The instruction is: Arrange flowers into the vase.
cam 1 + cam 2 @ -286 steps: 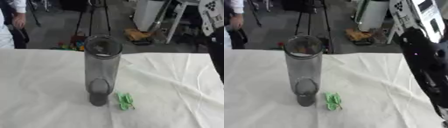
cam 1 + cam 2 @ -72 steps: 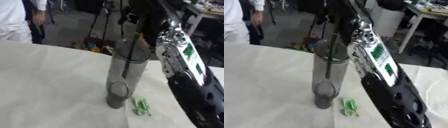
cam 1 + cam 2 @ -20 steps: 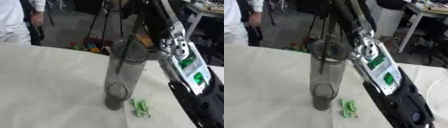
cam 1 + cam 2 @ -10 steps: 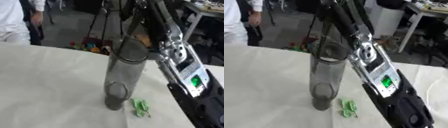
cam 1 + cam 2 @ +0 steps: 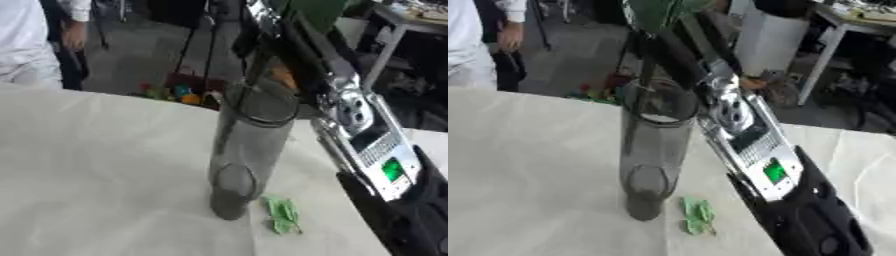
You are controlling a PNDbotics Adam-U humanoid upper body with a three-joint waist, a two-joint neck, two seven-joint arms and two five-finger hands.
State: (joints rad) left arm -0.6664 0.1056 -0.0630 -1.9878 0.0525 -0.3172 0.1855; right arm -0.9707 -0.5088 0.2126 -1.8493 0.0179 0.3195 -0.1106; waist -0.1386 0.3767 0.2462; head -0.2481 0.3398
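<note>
I have the tall smoky glass vase (image 5: 654, 150) standing upright on the white tablecloth (image 5: 96, 165), roughly at the middle of my view. My right arm (image 5: 754, 150) reaches in from 5 o'clock and runs up toward 12 o'clock, passing just beside the vase's right wall. My right hand (image 5: 667, 47) sits above the vase mouth, fingers curled around a dark stem (image 5: 646, 65) that dips into the opening; green leaves (image 5: 658, 11) show above the hand at 12 o'clock. A small green scrap (image 5: 699, 215) lies on the cloth at the vase's 4 o'clock, near its base. My left hand shows in neither view
</note>
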